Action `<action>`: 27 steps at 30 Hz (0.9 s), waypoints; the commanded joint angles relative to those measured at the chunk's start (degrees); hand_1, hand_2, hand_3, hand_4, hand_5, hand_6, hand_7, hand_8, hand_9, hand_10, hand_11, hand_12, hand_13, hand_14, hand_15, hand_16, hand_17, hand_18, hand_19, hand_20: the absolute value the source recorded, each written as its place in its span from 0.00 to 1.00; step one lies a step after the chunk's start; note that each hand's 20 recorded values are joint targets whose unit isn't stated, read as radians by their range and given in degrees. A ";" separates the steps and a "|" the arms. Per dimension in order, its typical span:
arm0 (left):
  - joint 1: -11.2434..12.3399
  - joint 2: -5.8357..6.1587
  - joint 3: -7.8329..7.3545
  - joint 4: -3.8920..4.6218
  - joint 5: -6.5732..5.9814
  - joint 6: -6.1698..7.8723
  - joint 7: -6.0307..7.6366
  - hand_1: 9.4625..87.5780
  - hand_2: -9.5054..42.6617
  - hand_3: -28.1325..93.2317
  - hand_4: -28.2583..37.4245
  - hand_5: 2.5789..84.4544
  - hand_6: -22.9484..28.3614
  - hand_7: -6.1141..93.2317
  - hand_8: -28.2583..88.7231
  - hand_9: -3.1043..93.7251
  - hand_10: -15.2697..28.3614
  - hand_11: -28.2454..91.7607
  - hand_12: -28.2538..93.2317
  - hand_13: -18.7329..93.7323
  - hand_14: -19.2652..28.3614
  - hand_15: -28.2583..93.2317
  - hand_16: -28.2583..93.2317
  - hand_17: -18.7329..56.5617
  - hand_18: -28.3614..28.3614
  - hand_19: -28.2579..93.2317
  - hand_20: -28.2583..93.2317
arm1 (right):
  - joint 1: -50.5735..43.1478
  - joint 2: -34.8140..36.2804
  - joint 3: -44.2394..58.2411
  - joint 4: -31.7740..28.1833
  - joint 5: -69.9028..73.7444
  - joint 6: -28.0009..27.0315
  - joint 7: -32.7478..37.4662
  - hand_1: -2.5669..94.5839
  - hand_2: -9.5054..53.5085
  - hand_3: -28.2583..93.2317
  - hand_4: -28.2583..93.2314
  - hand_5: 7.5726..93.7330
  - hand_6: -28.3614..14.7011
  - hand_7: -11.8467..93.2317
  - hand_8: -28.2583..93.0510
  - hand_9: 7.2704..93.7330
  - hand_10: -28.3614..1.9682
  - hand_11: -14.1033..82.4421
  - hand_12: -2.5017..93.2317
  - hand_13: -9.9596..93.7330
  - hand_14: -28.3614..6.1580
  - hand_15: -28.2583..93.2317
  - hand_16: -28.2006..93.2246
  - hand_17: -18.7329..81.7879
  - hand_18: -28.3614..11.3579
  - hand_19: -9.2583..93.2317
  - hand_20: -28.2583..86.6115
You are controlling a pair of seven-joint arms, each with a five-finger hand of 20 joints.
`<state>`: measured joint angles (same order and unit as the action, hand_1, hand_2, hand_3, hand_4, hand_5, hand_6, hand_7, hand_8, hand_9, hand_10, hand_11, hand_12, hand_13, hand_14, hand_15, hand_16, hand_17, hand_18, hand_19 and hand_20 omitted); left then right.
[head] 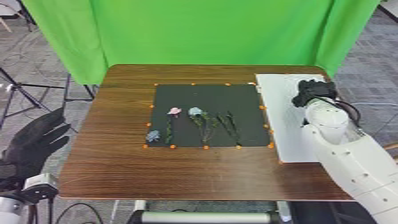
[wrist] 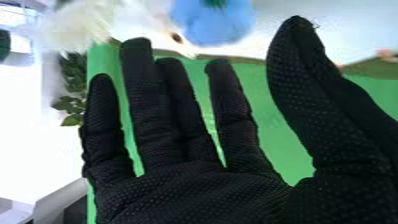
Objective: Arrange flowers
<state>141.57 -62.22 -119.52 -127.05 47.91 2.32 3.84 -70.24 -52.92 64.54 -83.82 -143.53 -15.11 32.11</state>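
green curtain (head: 213, 35) behind brown table (head: 115, 167), right hand (head: 315, 91) spread over white board (head: 282, 125), left hand (head: 27, 150) spread

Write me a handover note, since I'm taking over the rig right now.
Right hand: open, fingers extended, at the far part of the white board; nothing gripped.
Left hand: open, beyond the table's left side.
Things: pink flower, pale blue flower and bare green stems lie on the black mat; a smaller blue flower is at its near left corner.
Done: no finished arrangement that I can see.
Left: apparently, picking up and arranging the flowers.
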 commanded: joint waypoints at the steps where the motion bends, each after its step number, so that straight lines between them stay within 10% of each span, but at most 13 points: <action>1: 0.99 -0.34 -0.22 -0.31 0.01 0.69 0.34 0.19 0.15 0.82 0.00 0.28 0.49 0.30 0.14 0.24 0.57 0.38 0.38 0.31 0.65 0.41 0.28 0.11 0.82 0.55 0.32 | -1.64 1.21 -0.36 0.36 -3.42 4.25 -0.25 0.35 0.00 0.95 0.00 0.36 0.69 0.54 0.07 0.41 0.49 0.54 0.32 0.58 0.57 0.58 0.40 0.32 0.16 0.70 0.59; 13: 0.78 0.13 -0.53 -0.10 0.00 0.31 -0.24 0.19 0.15 0.82 0.01 0.28 0.49 0.30 0.14 0.24 0.57 0.38 0.38 0.31 0.65 0.42 0.28 0.11 0.82 0.55 0.31 | -3.68 1.95 -0.51 1.00 -5.69 13.31 -3.96 0.53 0.00 0.93 0.00 0.66 0.73 0.67 0.27 0.81 0.72 0.48 0.60 0.82 0.73 0.70 0.54 0.45 0.25 0.80 0.62; 27: 1.22 -0.35 -0.71 -0.28 0.07 0.32 -0.20 0.19 0.15 0.82 0.01 0.28 0.49 0.30 0.14 0.24 0.57 0.38 0.38 0.31 0.65 0.42 0.28 0.11 0.82 0.55 0.31 | -4.30 2.94 -0.56 -1.22 -6.89 17.20 -2.42 0.47 0.00 0.94 0.01 0.57 0.70 0.69 0.30 0.71 0.71 0.49 0.59 0.75 0.69 0.72 0.53 0.41 0.23 0.79 0.64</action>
<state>141.68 -62.11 -119.82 -127.02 47.90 2.44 3.89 -73.93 -50.83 63.20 -82.68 -148.83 4.70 28.93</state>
